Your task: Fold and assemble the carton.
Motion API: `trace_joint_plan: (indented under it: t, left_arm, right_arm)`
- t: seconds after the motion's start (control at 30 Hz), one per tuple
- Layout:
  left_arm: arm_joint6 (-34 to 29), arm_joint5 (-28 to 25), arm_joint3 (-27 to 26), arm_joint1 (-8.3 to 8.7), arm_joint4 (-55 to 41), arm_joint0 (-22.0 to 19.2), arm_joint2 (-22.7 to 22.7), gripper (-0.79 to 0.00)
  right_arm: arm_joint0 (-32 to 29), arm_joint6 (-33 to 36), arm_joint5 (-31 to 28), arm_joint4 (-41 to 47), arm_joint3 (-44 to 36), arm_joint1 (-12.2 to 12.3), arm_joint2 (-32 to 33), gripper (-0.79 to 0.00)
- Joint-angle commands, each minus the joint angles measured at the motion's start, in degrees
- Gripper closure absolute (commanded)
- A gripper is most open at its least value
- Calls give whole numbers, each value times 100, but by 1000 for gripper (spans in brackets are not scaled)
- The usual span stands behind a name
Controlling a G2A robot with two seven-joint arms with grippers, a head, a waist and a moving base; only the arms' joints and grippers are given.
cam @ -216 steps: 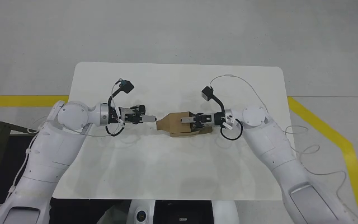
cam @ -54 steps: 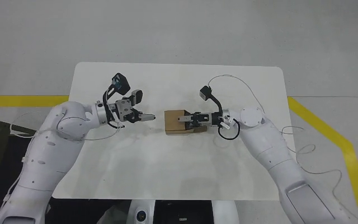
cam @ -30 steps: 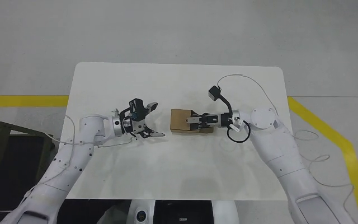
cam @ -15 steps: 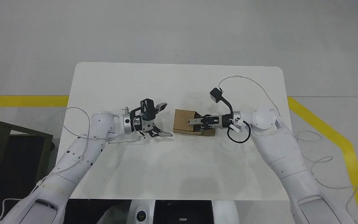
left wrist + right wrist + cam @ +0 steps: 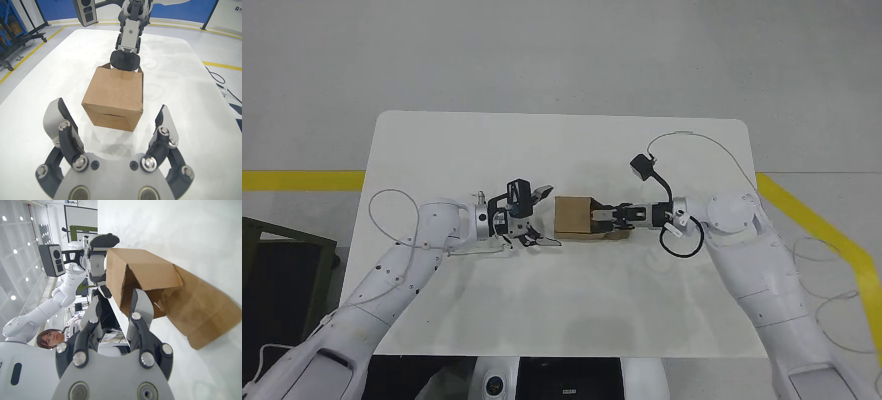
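Observation:
The brown carton [image 5: 573, 215] lies on its side at the middle of the white table [image 5: 542, 320]. Its closed end [image 5: 113, 118] faces my left gripper [image 5: 540, 216], which stands open just short of it, one finger [image 5: 62, 115] on each side and not touching. My right gripper [image 5: 600, 216] is at the carton's other, open end. In the right wrist view one finger [image 5: 140, 303] sits inside the carton [image 5: 151, 272], the other finger [image 5: 92, 309] outside, not shut on its wall. A loose flap [image 5: 204, 317] lies flat on the table.
A thin grey cable [image 5: 687, 140] loops over the table's far right part. Another cable [image 5: 392, 205] trails from the left arm near the table's left side. Bare table surface lies in front of and behind the carton.
My left gripper has swung round and come right up to the carton's closed end. The right gripper has drawn the carton slightly to the right. The carton's pointed left flap has been folded flat.

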Motion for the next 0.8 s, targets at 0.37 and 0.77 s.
trace_joint_plan:
  t: [0.37,0.77]
  left_arm:
    - [17,198,244,-193,-23,-165,300,-785]
    - [-34,302,371,-313,-41,-264,412,-785]
  right_arm:
    - [-741,212,652,-537,-1090,282,602,0]
    - [-801,-46,638,-471,-619,278,268,0]
